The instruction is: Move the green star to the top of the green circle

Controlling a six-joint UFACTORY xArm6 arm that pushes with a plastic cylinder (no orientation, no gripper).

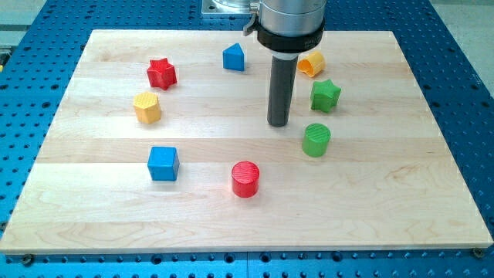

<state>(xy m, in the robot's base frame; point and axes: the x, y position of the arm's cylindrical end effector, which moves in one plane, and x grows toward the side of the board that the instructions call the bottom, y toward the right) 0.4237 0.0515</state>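
The green star (326,95) lies on the wooden board at the view's upper right. The green circle (316,140), a short cylinder, stands just below it with a small gap between them. My tip (278,123) rests on the board to the left of both. It is about a block's width from the green circle and lower left of the green star. It touches neither block.
A yellow block (311,63) sits above the green star, just right of the rod. A blue triangular block (234,57), a red star (161,73), a yellow hexagon (147,106), a blue cube (164,163) and a red cylinder (245,179) ring the board (386,208).
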